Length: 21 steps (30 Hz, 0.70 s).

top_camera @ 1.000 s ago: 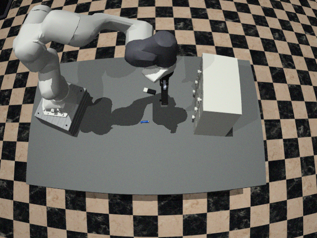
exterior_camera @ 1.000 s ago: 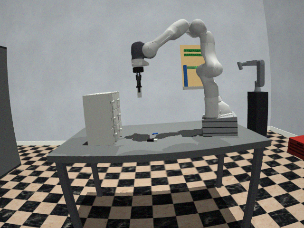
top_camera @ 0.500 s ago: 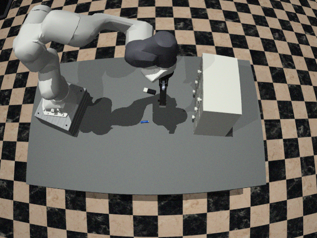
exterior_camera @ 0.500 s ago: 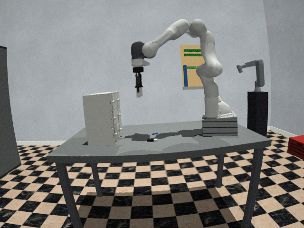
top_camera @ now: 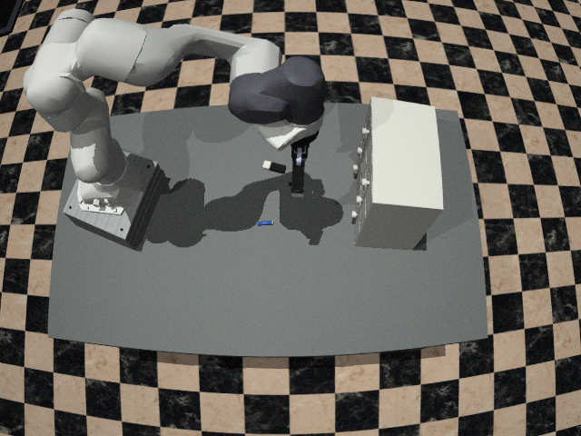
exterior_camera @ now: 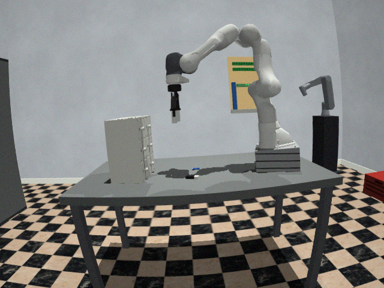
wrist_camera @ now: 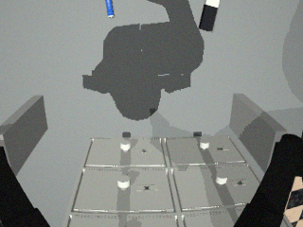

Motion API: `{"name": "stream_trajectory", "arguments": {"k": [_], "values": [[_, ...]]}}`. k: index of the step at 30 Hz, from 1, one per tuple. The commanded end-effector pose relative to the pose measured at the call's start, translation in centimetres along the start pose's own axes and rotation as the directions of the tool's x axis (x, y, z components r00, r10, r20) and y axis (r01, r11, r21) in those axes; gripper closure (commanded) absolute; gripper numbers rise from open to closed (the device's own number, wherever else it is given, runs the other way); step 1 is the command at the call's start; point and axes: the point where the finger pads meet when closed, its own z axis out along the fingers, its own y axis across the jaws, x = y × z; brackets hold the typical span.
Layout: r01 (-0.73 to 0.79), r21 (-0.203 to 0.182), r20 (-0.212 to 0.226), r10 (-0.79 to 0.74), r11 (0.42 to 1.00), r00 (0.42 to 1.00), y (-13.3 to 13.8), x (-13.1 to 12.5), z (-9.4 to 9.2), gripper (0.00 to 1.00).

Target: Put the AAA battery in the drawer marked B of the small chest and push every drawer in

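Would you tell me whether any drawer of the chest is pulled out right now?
No, in the top view every knob along the chest front lines up, with no tray protruding.

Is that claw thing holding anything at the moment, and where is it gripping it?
Nothing is held. The gripper hangs open above the table, and the blue battery lies untouched below.

arm: white, rises from its base, folds at a high elbow, reaches forward | wrist: dark grey, turned straight down | gripper (exterior_camera: 175,118): hangs vertical, high above the bench | fingers: spread to full width, nothing between them | contact: none, touching nothing
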Motion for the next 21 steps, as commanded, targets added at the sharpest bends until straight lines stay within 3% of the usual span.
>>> {"name": "stream_trajectory", "arguments": {"k": [1,5,6,7,9,10,12,13,17,18,20,21], "values": [[-0.011,0.003,0.016,0.011,1.0,1.0,0.0,-0.5,0.5,0.0],[-0.017,0.001,0.119,0.017,1.0,0.993,0.2,-3.4,3.3,0.0],[-0.017,0.001,0.119,0.017,1.0,0.993,0.2,-3.4,3.3,0.0],[-0.019,0.0,0.158,0.019,1.0,0.987,0.2,-4.4,4.3,0.0],[-0.019,0.0,0.158,0.019,1.0,0.987,0.2,-4.4,4.3,0.0],[-0.021,-0.001,0.203,0.021,1.0,0.979,0.2,-5.4,5.3,0.0],[-0.021,-0.001,0.203,0.021,1.0,0.979,0.2,-5.4,5.3,0.0],[-0.023,-0.001,0.25,0.023,1.0,0.968,0.2,-6.4,6.3,0.0],[-0.023,-0.001,0.25,0.023,1.0,0.968,0.2,-6.4,6.3,0.0],[-0.025,-0.002,0.3,0.024,1.0,0.954,0.2,-7.4,7.2,0.0],[-0.025,-0.002,0.3,0.024,1.0,0.954,0.2,-7.4,7.2,0.0],[-0.026,-0.002,0.351,0.025,1.0,0.936,0.2,-8.2,8.1,0.0]]}}
